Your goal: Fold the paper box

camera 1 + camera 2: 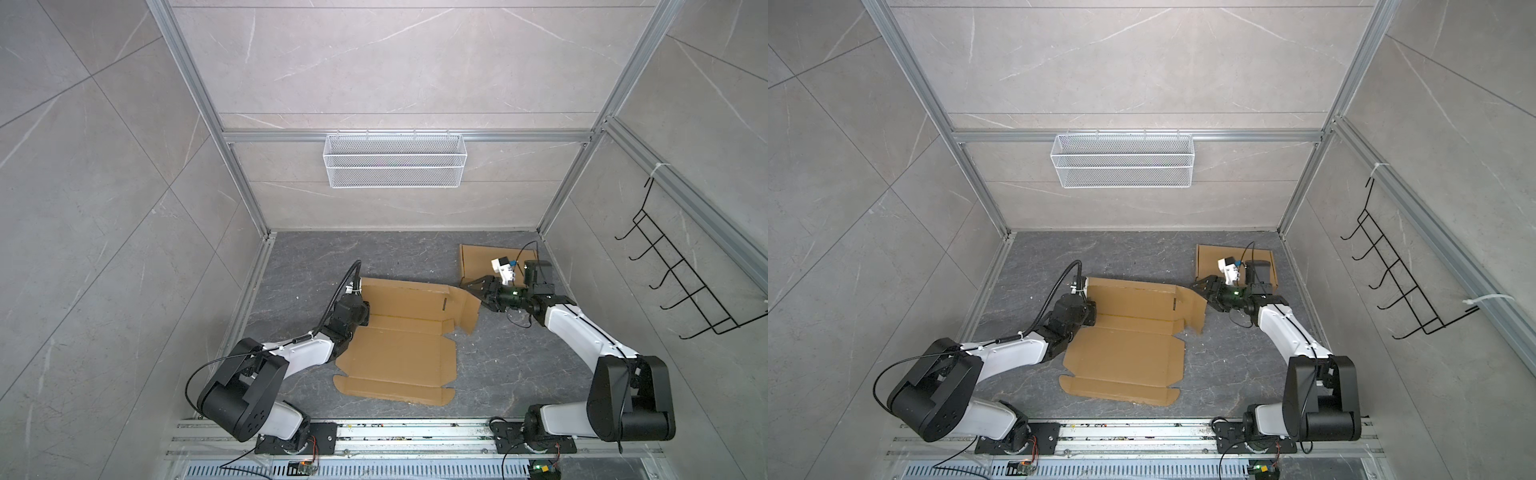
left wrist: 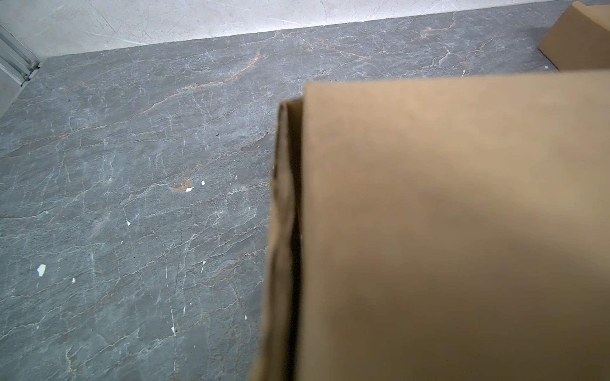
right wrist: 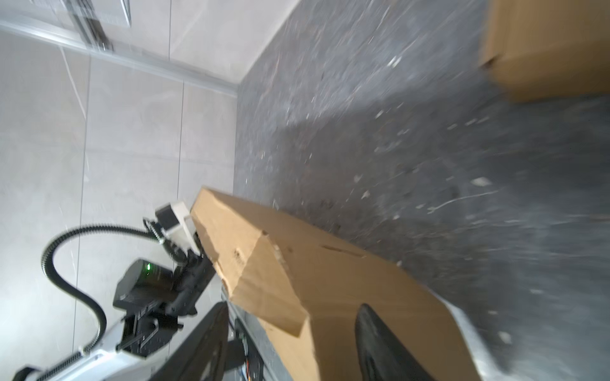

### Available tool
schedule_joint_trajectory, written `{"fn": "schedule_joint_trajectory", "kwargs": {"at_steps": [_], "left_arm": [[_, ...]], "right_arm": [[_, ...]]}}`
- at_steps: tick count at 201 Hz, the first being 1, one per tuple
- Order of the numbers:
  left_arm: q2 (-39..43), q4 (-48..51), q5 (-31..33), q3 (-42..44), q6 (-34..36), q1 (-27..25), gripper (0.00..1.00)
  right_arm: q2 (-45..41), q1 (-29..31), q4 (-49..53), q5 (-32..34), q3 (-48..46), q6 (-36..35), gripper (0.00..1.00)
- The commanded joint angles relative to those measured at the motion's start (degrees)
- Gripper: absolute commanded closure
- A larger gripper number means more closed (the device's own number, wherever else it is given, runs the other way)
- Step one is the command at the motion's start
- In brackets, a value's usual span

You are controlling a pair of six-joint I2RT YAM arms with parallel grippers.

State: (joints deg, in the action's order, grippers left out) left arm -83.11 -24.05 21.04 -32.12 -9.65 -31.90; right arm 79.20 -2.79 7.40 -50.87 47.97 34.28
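**Desk:** Both top views: where is the flat brown cardboard box blank [image 1: 399, 353]?

**Photographer:** In the middle of the dark grey marbled tabletop [image 1: 311, 266], with its rear panel raised. The left gripper [image 1: 365, 311] is pinched onto the panel's left end. The right gripper [image 1: 471, 294], fingers spread, straddles the right flap.

**Desk:** Left wrist view?

**Photographer:** The box blank [image 2: 445, 231] fills most of its right half at close range. No fingers are visible.

**Desk:** Right wrist view?

**Photographer:** Blurred. Two black fingers [image 3: 379, 346] stand apart with the flap between them.

No legible text, labels, brands, numbers or signs; paper box [image 1: 399, 357] face plain.
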Motion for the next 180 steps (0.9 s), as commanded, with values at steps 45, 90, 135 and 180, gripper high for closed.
{"fn": "schedule_joint_trajectory", "kwargs": {"at_steps": [45,90,135,180], "left_arm": [[-0.03,-0.67,0.64,0.37,1.29,-0.25,1.0],[-0.12,-0.29,0.74,0.1,1.04,-0.27,1.0],[0.08,0.07,0.8,0.04,1.38,-0.19,1.0],[-0.56,-0.31,0.41,-0.22,0.33,-0.27,1.0]], "right_arm": [[3.86,-0.14,5.99,22.07,1.15,-14.09,0.44],[8.65,8.92,12.45,29.03,4.68,-25.16,0.45],[5.08,14.37,14.69,23.29,3.3,-29.8,0.46],[4.09,18.01,12.82,21.61,3.92,-29.22,0.45]]}}
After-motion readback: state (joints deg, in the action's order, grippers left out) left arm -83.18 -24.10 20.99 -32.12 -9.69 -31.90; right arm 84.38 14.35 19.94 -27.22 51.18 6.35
